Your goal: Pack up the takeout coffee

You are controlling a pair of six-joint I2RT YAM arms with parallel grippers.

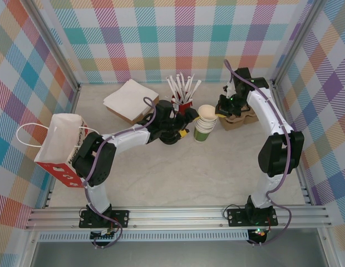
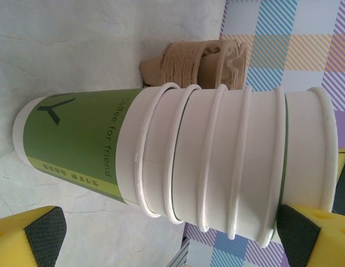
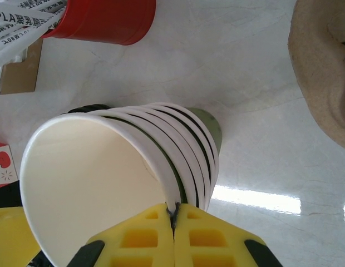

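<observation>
at the far side of the table (image 1: 161, 172), a little right of the middle, stands the stack (image 1: 204, 125) of nested green cups, open end up, with no lid on it. the right pincer (image 3: 173, 222) is closed tight on the rim of the top cup (image 3: 89, 183), the thin wall nipped between its yellow pads (image 3: 139, 239). the left pincer (image 2: 172, 231) faces the stack from the left, spread wide and holding nothing. in its own view the stack lies crosswise, so its jaws seem to open up-and-down, one finger by the base and one by the top rims.

the risk, as i judge it: the cups sit snug in each other, so a pull on the top one may bring two or three along. it may even lift the whole stack and tip it. turned as it is, the left pincer could not clamp the sides to hold the lower cups down. a pinch on one spot of the rim may crease it or slip off. a toppled stack would hit the carrier (image 1: 239, 119) just right of it, or the red cup (image 1: 183, 104) of sticks (image 1: 181, 86) just left.

the bottom cup (image 2: 78, 139) reads "coffee for friend" beside a dark y-shaped mark; small characters in its pale band are too fine to read. the stick wrappers show "pla". the bag (image 1: 61, 147) at the left bears print i cannot read.
</observation>
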